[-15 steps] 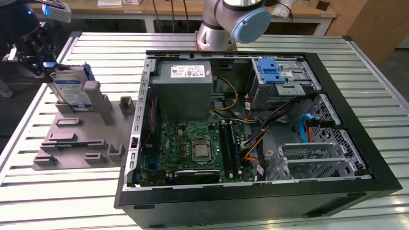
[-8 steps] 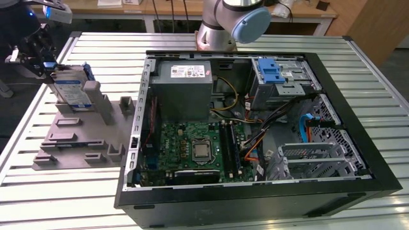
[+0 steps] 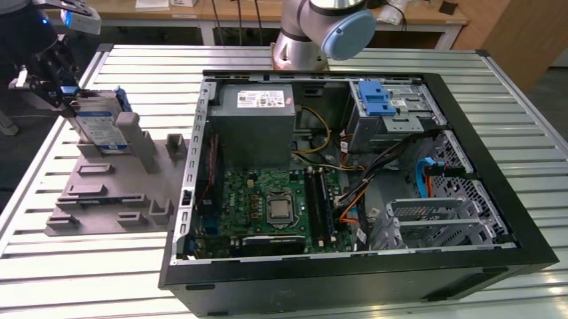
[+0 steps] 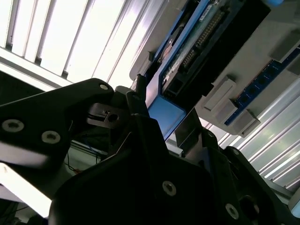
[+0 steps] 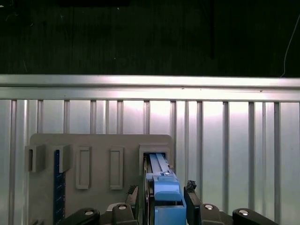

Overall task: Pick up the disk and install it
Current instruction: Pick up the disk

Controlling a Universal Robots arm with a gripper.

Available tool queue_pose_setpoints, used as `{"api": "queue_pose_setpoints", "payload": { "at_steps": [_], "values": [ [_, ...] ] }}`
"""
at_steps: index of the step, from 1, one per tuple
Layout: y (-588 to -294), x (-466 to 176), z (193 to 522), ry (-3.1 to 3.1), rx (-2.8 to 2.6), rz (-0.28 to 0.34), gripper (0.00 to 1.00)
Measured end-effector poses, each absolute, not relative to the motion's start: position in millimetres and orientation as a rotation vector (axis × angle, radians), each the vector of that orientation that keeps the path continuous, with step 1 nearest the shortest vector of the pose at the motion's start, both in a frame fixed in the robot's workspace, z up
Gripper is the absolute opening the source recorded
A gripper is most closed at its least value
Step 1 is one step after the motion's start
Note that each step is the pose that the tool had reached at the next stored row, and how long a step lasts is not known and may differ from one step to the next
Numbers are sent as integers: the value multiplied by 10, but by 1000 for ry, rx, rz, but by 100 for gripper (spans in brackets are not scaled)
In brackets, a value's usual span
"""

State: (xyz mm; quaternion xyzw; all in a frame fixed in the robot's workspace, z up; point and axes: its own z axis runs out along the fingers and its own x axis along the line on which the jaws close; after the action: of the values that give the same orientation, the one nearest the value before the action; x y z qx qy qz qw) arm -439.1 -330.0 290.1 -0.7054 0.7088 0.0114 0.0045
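The disk [image 3: 100, 125], a silver drive with a blue-and-white label in a blue carrier, stands on edge in a slot of the grey fixture plate [image 3: 106, 193] at the exterior view's left. My gripper [image 3: 73, 100] is at the disk's upper end. In both wrist views the carrier's blue end tab sits between my fingers, and the gripper [image 5: 164, 193] [image 4: 161, 117] looks shut on it. The rest of the disk [image 5: 158, 166] [image 4: 180, 42] runs away from the fingers into the plate's slot [image 5: 143, 152].
The open computer case [image 3: 497, 153] lies on the slatted metal table [image 3: 80, 279], to the exterior view's right of the fixture plate. Inside are a drive cage with a blue latch [image 3: 382, 100], a grey power supply [image 3: 253, 109] and the motherboard [image 3: 275, 206]. The arm's base [image 3: 310, 33] stands behind the case.
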Motion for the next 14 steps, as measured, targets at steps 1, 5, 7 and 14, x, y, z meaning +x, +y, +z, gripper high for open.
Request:
{"api": "queue_pose_setpoints", "payload": {
  "at_steps": [1,5,7,14],
  "values": [
    [-3300,-4390,2897,2220,-2210,36,51],
    [-3301,-4390,2885,2221,-2210,35,49],
    [-3300,-4390,2885,2221,-2210,34,42],
    [-3300,-4390,2884,2221,-2211,33,36]
  ]
}}
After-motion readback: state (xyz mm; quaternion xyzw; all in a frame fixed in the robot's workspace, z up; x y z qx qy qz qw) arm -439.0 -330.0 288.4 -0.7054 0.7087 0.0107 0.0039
